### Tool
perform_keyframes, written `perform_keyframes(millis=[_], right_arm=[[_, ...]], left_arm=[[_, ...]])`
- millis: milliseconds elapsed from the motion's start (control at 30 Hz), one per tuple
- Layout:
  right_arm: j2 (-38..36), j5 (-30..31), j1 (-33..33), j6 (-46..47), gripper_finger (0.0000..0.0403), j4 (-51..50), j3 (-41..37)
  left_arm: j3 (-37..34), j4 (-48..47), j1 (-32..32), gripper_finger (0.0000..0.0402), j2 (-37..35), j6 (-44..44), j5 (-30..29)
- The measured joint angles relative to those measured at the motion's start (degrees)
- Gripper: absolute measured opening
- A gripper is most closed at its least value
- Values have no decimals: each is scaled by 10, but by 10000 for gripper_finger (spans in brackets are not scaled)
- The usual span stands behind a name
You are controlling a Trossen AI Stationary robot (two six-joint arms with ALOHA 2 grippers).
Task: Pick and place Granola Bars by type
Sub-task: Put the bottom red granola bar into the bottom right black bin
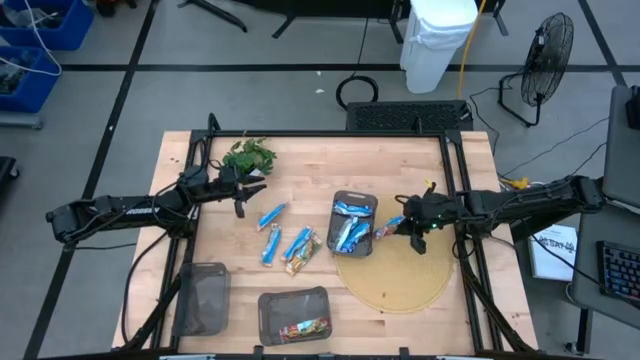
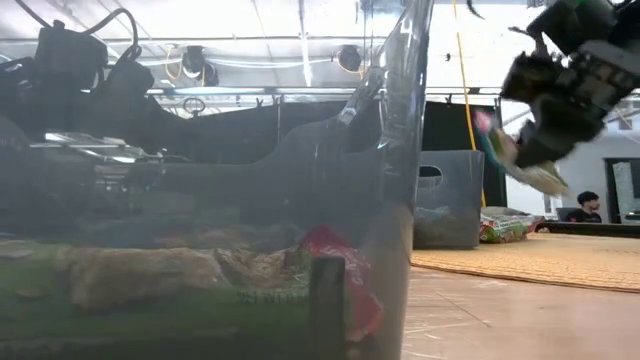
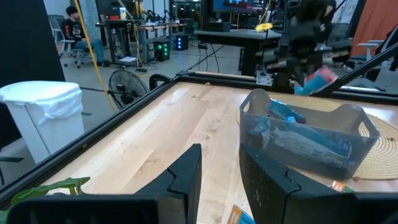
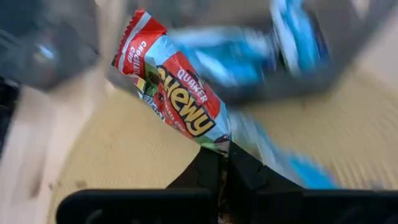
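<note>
blue and red foil is what we see pinched in the right gripper (image 4: 224,152): a quaker chewy bar (image 4: 180,102), held by one end with the jaws closed tight on the wrapper, the rest sticking out free. in the high view the right gripper (image 1: 412,228) hangs just beside the clear bin (image 1: 372,228) that sits on the woven round mat (image 1: 400,280), and that bin already holds several blue bars (image 1: 348,232).

more granola bars lie loose on the wooden table (image 1: 320,165): three blue ones (image 1: 272,215) and a brownish one (image 1: 304,256) between the two arms. a second bin at the front (image 1: 268,318) holds a red and green bar (image 1: 305,328); a third bin (image 1: 188,300) beside it looks empty as far as we can tell.

the left gripper (image 1: 240,198) waits near the green sprig (image 1: 247,155), its fingers (image 3: 186,180) set narrowly apart with nothing between them.

we judge the step in hand to be carrying this bar to its bin. to do it well, we should check the type first: the wrapper shows red as well as blue, so it may not belong with the blue lot. we should lift the dangling end clear of the bin wall, bring it over the middle, then release low so it does not bounce out.
</note>
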Motion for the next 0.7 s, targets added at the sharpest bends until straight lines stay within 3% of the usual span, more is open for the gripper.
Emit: perform_keyframes(millis=[367,700], right_arm=[[12,0,0,-92,4,186,0],[112,0,0,-171,4,391,0]], left_arm=[[0,0,0,113,0,-2,0],[0,1,0,113,0,-18,0]])
